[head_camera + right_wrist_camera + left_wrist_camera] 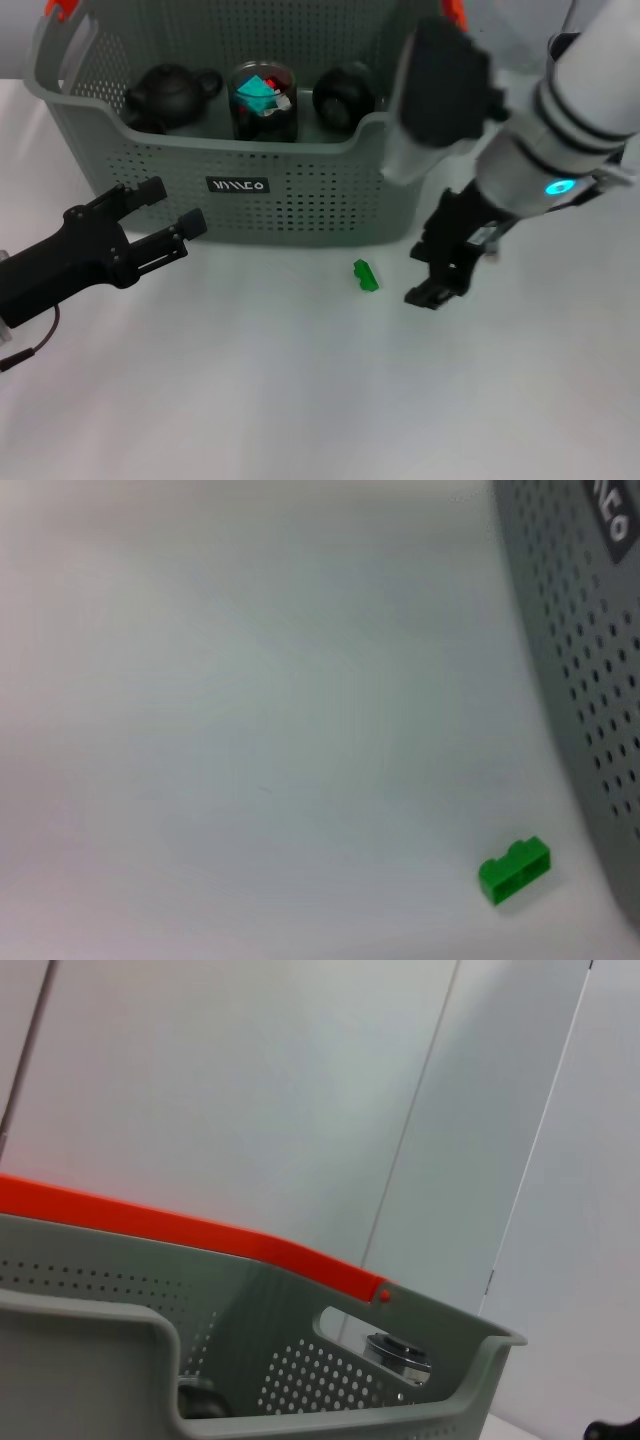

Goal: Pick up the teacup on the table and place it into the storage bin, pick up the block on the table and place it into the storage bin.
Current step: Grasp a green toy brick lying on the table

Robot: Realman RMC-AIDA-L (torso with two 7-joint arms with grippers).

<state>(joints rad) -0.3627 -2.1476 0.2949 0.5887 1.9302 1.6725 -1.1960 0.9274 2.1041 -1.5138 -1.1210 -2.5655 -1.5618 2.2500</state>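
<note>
The green block lies on the white table just in front of the grey perforated storage bin. It also shows in the right wrist view, beside the bin's wall. My right gripper hangs open and empty just right of the block, close above the table. A black round teacup sits inside the bin at its right. No teacup shows on the table. My left gripper is open and empty at the bin's front left. The left wrist view shows the bin's rim.
Inside the bin stand a black teapot and a glass pitcher holding teal pieces. Orange clips sit at the bin's handles. White table spreads in front of the bin.
</note>
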